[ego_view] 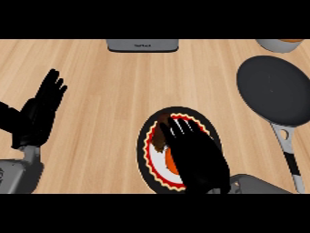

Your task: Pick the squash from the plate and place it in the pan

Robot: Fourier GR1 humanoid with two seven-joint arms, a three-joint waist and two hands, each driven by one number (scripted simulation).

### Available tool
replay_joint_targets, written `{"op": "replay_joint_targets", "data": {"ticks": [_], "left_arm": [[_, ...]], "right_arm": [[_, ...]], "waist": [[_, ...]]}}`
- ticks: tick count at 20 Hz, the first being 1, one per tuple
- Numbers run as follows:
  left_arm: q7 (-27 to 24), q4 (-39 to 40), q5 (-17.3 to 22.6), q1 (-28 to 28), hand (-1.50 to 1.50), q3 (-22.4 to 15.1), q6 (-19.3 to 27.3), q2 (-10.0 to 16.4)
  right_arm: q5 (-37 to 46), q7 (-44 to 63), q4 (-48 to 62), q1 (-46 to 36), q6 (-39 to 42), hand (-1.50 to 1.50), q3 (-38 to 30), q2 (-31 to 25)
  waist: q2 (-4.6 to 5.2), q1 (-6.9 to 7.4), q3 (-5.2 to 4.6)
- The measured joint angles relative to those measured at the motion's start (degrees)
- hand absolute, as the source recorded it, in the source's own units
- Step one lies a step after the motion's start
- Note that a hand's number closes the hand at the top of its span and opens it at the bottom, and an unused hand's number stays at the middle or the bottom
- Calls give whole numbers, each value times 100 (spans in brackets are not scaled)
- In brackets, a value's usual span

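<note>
Head view: we're looking steeply down on the wooden counter (117, 91), both hands in shot.
Right hand: the right hand (196, 157) is right over the plate (142, 148), palm down, covering most of its middle and right side.
Right hand's state: the fingers (181, 127) stretch forward side by side towards the plate's far rim, fairly straight. No curl round anything shows, and the thumb is out of sight.
Squash: there it is, the squash (172, 166), on the plate. An orange patch peeks out at the hand's left edge, with a brownish bit further up, and the rest is hidden under the palm. I can't tell whether the hand touches it.
Plate: black rim with a red zigzag band on white, sitting near the lower edge, centre-right.
Pan: the dark round pan (278, 91) lies to the right of the plate and apart from it, nothing in it. Its handle (290, 150) runs down towards the lower edge.
Left hand: the left hand (35, 116) rests at the far left, fingers spread and pointing up, holding nothing.
Far edge: a grey appliance (142, 45) sits top centre, and a round container (278, 44) is cut off at top right.
</note>
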Motion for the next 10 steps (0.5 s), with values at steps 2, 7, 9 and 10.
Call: {"op": "replay_joint_targets", "data": {"ticks": [2,7,9,10], "left_arm": [[72,-85,-36,32,0,-11,33,-2],[-33,-136,-41,221,0,20,-59,-26],[54,-194,-21,189,0,61,-75,-7],[56,-199,-13,182,0,87,-83,-19]], "right_arm": [[100,25,186,44,5,-150,76,129],[273,4,680,0,77,-150,-2,351],[333,-51,836,-9,123,-150,-89,387],[363,-84,945,-22,144,-150,-133,457]], "waist": [[-3,3,1],[0,12,1],[1,6,3],[3,6,3]]}}
